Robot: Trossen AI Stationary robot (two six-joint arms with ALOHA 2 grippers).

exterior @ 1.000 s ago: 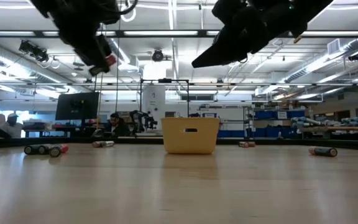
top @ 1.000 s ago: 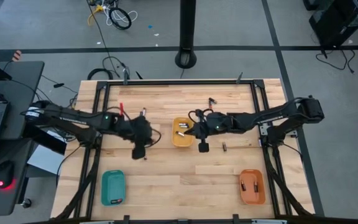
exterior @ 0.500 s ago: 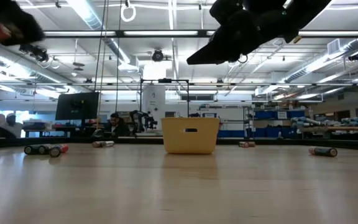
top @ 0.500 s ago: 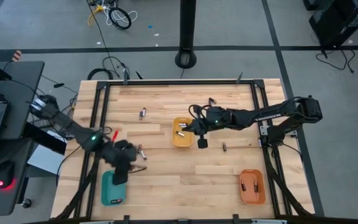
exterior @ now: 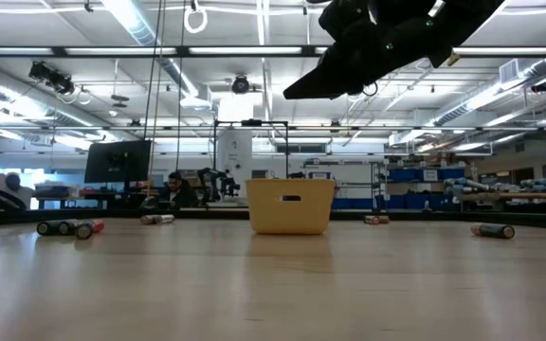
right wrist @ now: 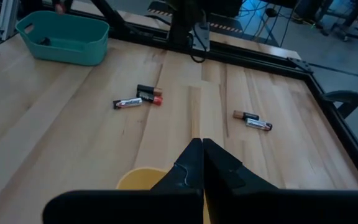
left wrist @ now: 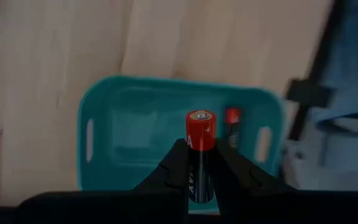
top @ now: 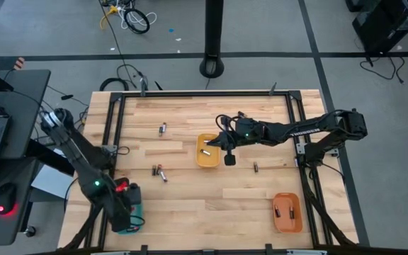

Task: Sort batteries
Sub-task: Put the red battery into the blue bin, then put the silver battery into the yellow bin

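My left gripper clamps a battery over the teal tray; right gripper hovers above the yellow tray, jaws together.

Little legible text is showing in any view. The battery held over the teal tray is carrying pale lettering along its dark body and a small mark on its red band, partly readable as "AX" on the body and "A" and "+" on the band. The loose batteries on the table are showing label bands only, unreadable.
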